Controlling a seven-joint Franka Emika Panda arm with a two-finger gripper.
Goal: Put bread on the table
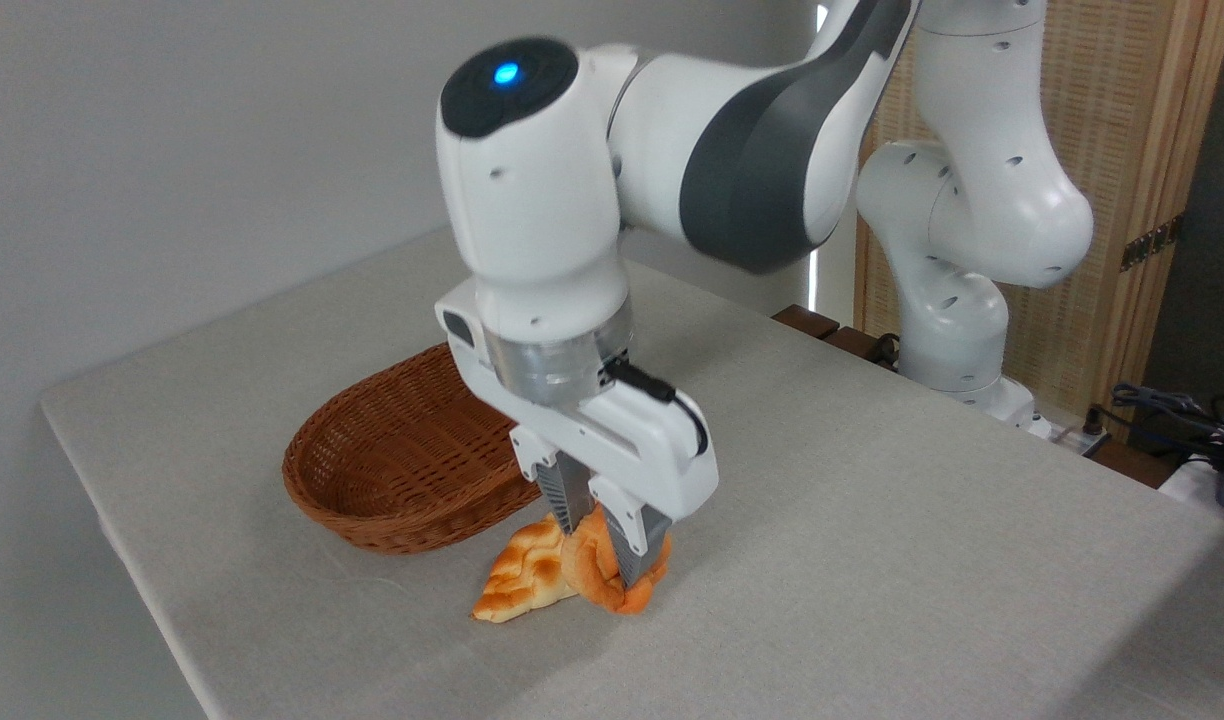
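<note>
While opening its two fingers around the bread, gripper points straight down at about 6 o'clock of the frame's centre, low over the table. Fingers dark and ribbed, one on each side of the bun, reaching down to its creased orange-brown top. Bun itself down at table level, underside apparently touching the grey cloth, though contact line partly hidden by the fingers. Pressed against the bun at its 9 o'clock: a braided loaf, pale golden, lying flat on the cloth with its pointed end aimed toward 7 o'clock. Both breads outside the basket.

Wicker basket at 10 o'clock from the bun, brown, oval, standing upright on the table just beside the loaf, near rim close to the loaf's upper end. Visible inside of the basket bare weave only; right-hand part hidden behind the gripper's white body, so contents there impossible to tell.

Arm reaching in from 2 o'clock, white with dark grey joints, blue light glowing on the wrist cap. Base standing at the table's far edge at 3 o'clock. Slatted wooden screen behind the base, cables at the right edge.
</note>
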